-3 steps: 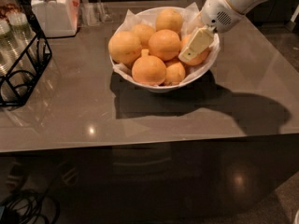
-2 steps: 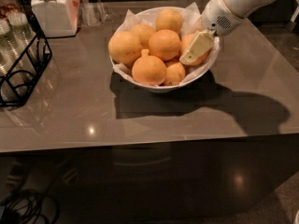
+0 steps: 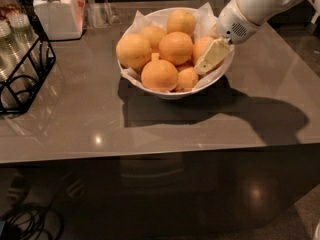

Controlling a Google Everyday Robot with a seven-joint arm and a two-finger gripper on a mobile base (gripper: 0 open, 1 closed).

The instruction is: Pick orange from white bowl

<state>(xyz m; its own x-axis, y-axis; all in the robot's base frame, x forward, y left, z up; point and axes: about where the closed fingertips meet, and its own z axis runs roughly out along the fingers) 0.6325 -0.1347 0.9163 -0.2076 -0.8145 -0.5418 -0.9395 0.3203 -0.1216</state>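
The orange (image 3: 201, 46) lies at the right side of the one white bowl (image 3: 167, 92), beside six other oranges (image 3: 159, 75), seven in all. The gripper (image 3: 209, 59) comes in over the bowl's right rim, against this orange; we cannot tell whether its jaws are clenched. Open table (image 3: 210, 134) spreads in front of and to the right of the bowl. One wire rack (image 3: 20, 91) and one jar (image 3: 55, 11) stand to the bowl's left.

Cream-yellow gripper (image 3: 207, 61) on white arm (image 3: 260, 4) sat at the right side of the white bowl (image 3: 172, 95), against the deeper reddish orange (image 3: 201, 48). Other oranges (image 3: 134, 50) were paler yellow-orange. Paper liner (image 3: 150, 19) was white and crinkled. Table (image 3: 150, 129) was glossy grey-brown, wire rack (image 3: 25, 84) black, jar (image 3: 57, 16) white.
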